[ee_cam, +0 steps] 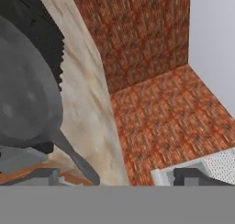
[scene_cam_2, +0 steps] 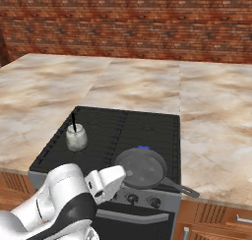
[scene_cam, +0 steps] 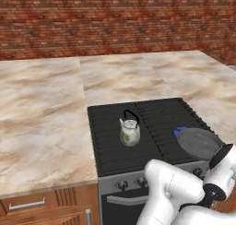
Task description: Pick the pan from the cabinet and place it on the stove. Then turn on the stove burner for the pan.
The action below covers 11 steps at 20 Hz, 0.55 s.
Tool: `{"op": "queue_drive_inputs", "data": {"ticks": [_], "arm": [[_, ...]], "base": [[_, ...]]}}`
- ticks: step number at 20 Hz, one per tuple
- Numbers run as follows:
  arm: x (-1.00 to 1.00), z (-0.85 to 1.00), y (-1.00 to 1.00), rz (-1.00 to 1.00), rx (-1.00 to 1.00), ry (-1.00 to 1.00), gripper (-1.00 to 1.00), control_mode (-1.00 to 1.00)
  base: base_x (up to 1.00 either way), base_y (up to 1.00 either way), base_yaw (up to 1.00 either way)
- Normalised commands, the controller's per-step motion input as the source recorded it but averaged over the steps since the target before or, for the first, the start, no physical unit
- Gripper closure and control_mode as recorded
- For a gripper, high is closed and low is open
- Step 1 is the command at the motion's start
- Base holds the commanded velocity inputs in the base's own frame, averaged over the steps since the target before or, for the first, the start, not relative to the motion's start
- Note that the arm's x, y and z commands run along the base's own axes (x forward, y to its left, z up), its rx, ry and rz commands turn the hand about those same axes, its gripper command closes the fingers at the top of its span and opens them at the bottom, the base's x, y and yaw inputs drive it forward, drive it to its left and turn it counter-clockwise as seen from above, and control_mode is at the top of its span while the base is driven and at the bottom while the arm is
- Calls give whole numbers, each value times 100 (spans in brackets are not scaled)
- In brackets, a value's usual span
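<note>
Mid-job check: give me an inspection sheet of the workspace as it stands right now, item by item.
Surface: marble-look counter wraps the stove on both sides and behind.
Job's things: the pan sits on the stove at its front right burner, handle sticking out past the right edge; a small blue flame shows at the pan's far rim. Knobs line the grey front.
Clutter: whitish kettle on the left half of the grate.
Grippers: gripper open, holding nothing, raised in front of the stove.
Cables: nothing seen.
Surroundings: red brick wall behind, wooden drawers below the counter.
</note>
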Motion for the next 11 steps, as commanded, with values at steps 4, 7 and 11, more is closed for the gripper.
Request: {"op": "queue_drive_inputs", "data": {"ticks": [4,7,11], "arm": [[-26,20,29,2,-3,0,-100,-100],[-21,18,25,3,-1,0,-100,-100],[-17,27,15,1,-1,-5,-100,-100]], "base": [[0,0,0],[0,0,0],[0,0,0]]}}
